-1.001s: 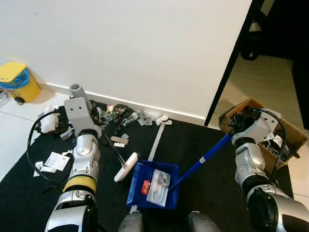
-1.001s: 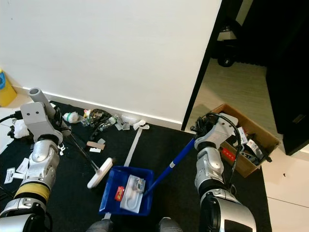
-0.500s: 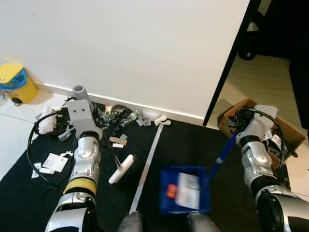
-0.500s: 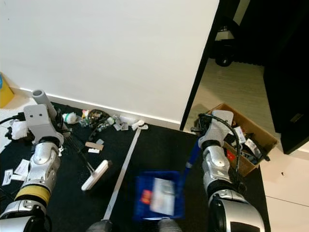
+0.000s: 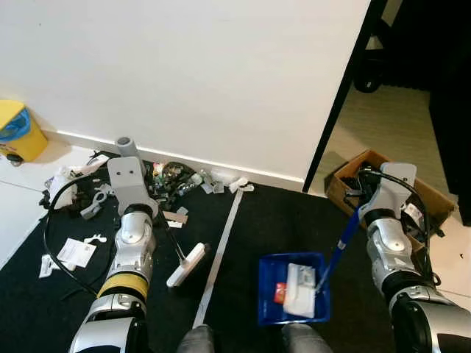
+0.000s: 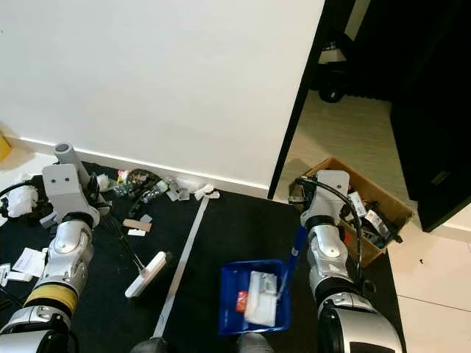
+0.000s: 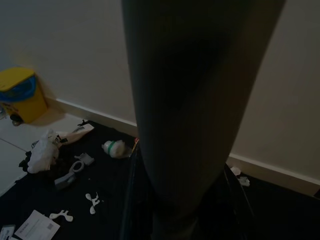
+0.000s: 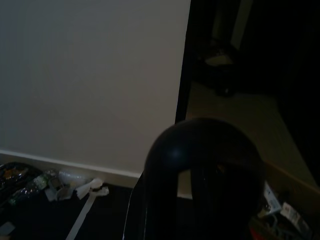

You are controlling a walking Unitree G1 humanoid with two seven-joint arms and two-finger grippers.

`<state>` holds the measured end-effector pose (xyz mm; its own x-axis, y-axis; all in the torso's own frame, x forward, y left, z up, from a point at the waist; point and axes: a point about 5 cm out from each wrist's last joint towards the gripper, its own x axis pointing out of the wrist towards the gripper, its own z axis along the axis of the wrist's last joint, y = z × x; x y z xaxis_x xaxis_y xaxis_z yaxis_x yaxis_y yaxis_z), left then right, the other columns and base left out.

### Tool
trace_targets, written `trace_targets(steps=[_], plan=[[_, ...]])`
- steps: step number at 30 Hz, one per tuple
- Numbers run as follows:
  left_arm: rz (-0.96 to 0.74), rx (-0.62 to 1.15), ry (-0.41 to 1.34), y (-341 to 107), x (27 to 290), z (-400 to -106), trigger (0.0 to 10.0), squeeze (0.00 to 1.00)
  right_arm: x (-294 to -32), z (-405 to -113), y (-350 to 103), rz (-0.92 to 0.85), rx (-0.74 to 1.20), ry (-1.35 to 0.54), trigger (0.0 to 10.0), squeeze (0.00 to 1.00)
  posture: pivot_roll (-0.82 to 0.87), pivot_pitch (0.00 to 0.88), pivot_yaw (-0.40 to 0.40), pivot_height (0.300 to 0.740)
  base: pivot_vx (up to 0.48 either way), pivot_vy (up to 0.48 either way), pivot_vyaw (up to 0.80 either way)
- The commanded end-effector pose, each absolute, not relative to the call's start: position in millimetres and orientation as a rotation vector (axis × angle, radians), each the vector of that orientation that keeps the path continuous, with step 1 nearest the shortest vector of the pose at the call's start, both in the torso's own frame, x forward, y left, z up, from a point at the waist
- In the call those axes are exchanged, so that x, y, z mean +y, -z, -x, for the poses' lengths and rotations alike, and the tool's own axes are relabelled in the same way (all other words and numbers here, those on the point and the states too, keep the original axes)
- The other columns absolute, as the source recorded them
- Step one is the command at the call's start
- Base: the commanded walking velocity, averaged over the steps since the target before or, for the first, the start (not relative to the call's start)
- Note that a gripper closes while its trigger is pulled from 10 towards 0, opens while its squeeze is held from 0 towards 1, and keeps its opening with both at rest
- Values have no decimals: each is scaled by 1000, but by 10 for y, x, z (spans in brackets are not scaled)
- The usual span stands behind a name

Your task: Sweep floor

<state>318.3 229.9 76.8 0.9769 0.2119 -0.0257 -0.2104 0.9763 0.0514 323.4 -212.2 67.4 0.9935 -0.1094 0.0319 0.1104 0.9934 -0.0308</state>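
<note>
Your jaws cannot be read directly on either side. The left gripper (image 5: 140, 209) sits at the top of the thin black handle of the broom (image 5: 185, 263), and the left wrist view gives you a dark shaft running down the middle, so it appears closed on that handle. The right gripper (image 5: 359, 209) sits at the top of the blue handle of the dustpan (image 5: 294, 288), and the right wrist view shows you a dark rounded handle end close in front, so it appears closed on that one too.

You see the broom's white head lying on the black mat (image 5: 272, 220), just beside the white stripe (image 5: 221, 250) that runs along the mat from the wall towards your feet. The dustpan is blue, sits on the mat to the right of the stripe, well apart from the broom head, and holds white packaging and a small red piece.

A pile of litter (image 5: 176, 180) lies against the skirting at the foot of the white wall (image 5: 184, 73), with more scraps and white paper slips (image 5: 73, 252) spread over the mat on your left. A yellow bin (image 5: 15, 132) stands on the pale floor at the far left. On your right, a cardboard box (image 5: 434, 202) full of dark items sits just beside the right arm, near a dark doorway (image 5: 412, 66).
</note>
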Motion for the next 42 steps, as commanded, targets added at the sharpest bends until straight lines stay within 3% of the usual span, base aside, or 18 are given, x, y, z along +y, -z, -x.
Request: trace_targets(steps=[1, 23, 42], plan=[[-41, 24, -211, -787, 2253, -3211, 10000, 0, -2152, -3216, -650, 30, -19, 131, 10000, 0, 47, 0, -33, 740, 0, 0, 0], [-43, 29, -159, -759, 2184, -3203, 10000, 0, -2156, -3179, -558, 2, 37, 164, 10000, 0, 46, 0, -30, 740, 0, 0, 0], [-45, 21, -148, -770, 2159, -3205, 10000, 0, -2162, -3165, -547, -17, 35, 169, 10000, 0, 44, 0, -29, 740, 297, 0, 0]])
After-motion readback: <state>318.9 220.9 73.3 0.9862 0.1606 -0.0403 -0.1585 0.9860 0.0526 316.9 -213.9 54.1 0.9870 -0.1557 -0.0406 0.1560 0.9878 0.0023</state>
